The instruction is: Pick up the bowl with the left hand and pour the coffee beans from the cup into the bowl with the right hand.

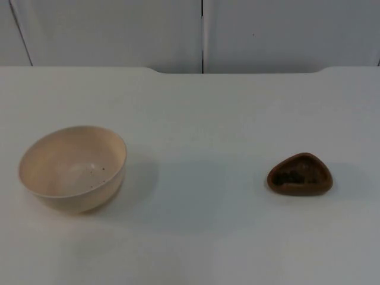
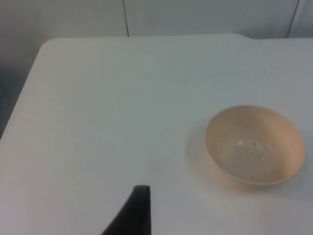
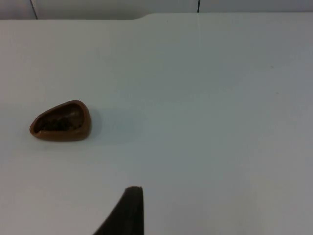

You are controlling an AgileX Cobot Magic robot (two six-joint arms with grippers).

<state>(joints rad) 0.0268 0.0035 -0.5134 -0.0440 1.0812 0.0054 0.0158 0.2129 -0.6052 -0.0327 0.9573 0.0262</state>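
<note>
Nothing is being gripped yet: the cream bowl (image 1: 72, 168) is being left near the table's (image 1: 196, 107) left edge, the brown cup (image 1: 300, 174) of coffee beans (image 1: 292, 176) towards its right edge, well apart, so the bowl is judged as being due for grasping first, finger state being impossible to tell

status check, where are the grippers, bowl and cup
Left gripper back from the bowl, right gripper back from the cup, neither holding. Bowl upright, cup holds beans. Nothing between them on the table.
</note>
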